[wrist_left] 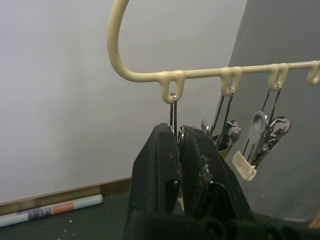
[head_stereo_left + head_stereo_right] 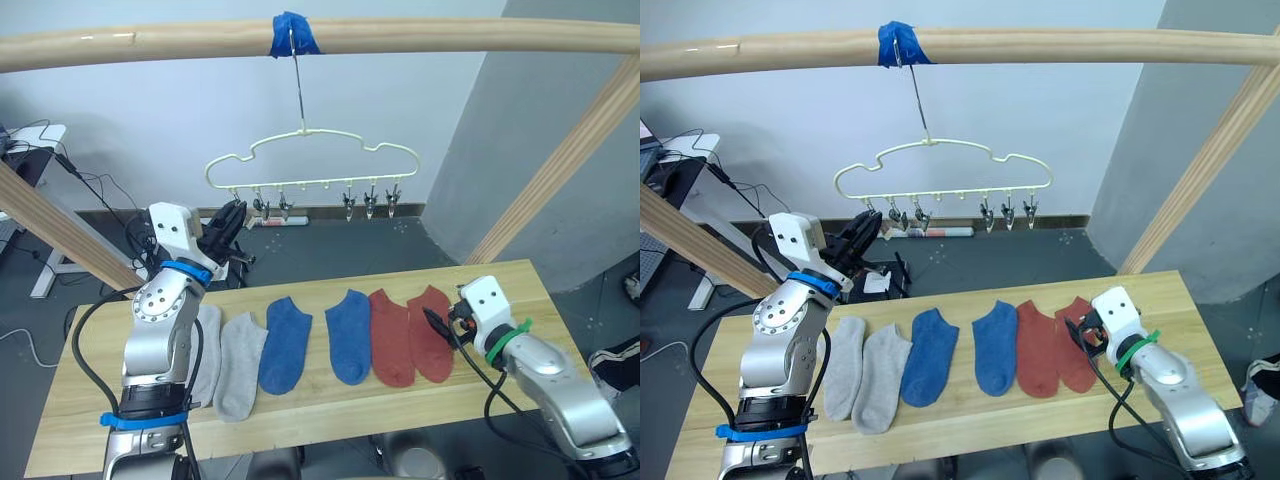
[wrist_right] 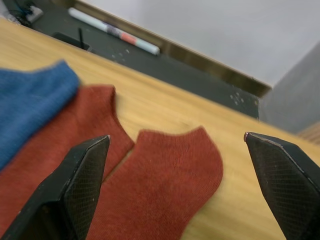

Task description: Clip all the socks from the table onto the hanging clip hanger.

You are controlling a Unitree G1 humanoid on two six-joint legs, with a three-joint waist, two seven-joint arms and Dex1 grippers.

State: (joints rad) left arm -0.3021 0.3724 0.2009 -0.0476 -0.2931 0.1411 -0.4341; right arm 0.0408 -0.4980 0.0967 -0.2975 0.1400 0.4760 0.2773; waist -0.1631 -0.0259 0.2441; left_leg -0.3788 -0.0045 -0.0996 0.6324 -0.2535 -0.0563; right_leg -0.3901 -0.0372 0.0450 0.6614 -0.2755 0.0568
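Altogether six socks (image 2: pixel 340 340) on table (image 2: pixel 520 290), two grey, two blue, two rust-red

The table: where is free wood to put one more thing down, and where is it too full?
The table is bare on its right end, beyond the outer rust-red sock and behind the right hand. A bare strip also runs behind the sock toes. The middle is crowded: six socks lie side by side, from the grey sock rightward.
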